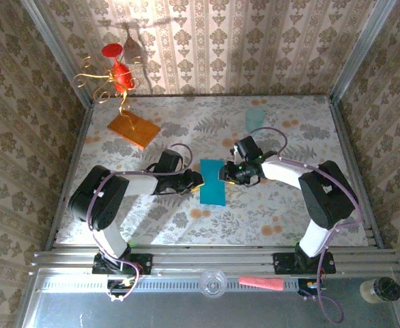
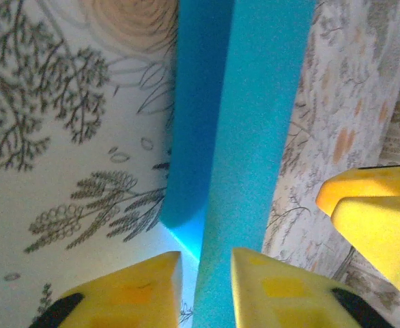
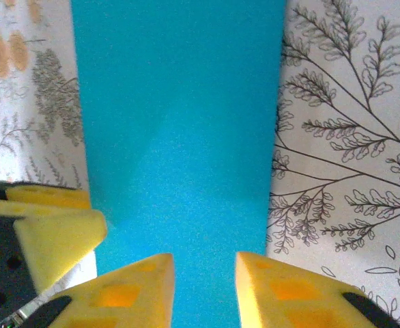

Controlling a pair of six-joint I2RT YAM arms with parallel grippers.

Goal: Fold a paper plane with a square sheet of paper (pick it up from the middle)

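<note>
The square sheet of paper (image 1: 212,182) is teal-blue and lies mid-table as a narrow upright rectangle, folded over on itself. My left gripper (image 1: 196,181) is at its left edge. In the left wrist view one layer of the paper (image 2: 254,137) rises as a flap and runs into the narrow gap of the left gripper (image 2: 205,256), whose yellow fingers stand slightly apart. My right gripper (image 1: 226,174) is at the paper's right edge. In the right wrist view the right gripper (image 3: 204,258) is open over the flat paper (image 3: 179,123), holding nothing. No paper plane shape shows.
An orange slab (image 1: 133,128) lies at the back left, with a red-and-gold wire ornament (image 1: 118,75) behind it. A pale mint cup (image 1: 254,117) stands at the back right. Patterned walls close in three sides of the table.
</note>
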